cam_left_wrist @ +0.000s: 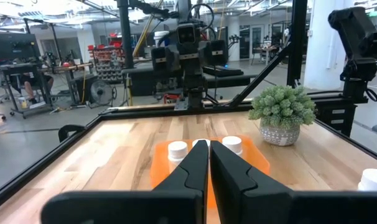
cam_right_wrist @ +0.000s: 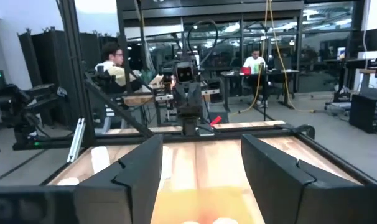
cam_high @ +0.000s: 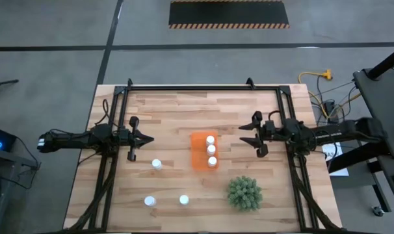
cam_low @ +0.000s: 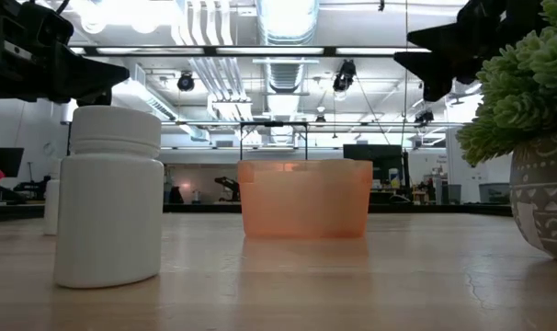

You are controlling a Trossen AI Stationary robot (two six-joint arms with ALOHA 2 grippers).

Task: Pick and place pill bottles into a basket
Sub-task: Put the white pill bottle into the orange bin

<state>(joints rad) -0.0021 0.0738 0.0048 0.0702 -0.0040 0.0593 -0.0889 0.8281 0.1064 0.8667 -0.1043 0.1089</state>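
The orange basket (cam_high: 198,155) stands mid-table with three white pill bottles (cam_high: 211,149) upright in a row along its right side. Three more bottles rest upright on the wood: one left of the basket (cam_high: 157,164) and two near the front edge (cam_high: 149,201) (cam_high: 184,199). My left gripper (cam_high: 148,138) hovers shut and level, left of the basket, with nothing between its fingers (cam_left_wrist: 208,155). My right gripper (cam_high: 242,134) hangs open to the basket's right, its fingers apart and bare (cam_right_wrist: 201,168). The low view shows a bottle (cam_low: 108,198) close up and the basket (cam_low: 304,198) behind it.
A round green spiky plant in a patterned pot (cam_high: 244,193) stands near the front right, close to the basket (cam_left_wrist: 282,115). A black frame rail (cam_high: 203,88) runs round the table's edges. People sit at desks in the room beyond the table.
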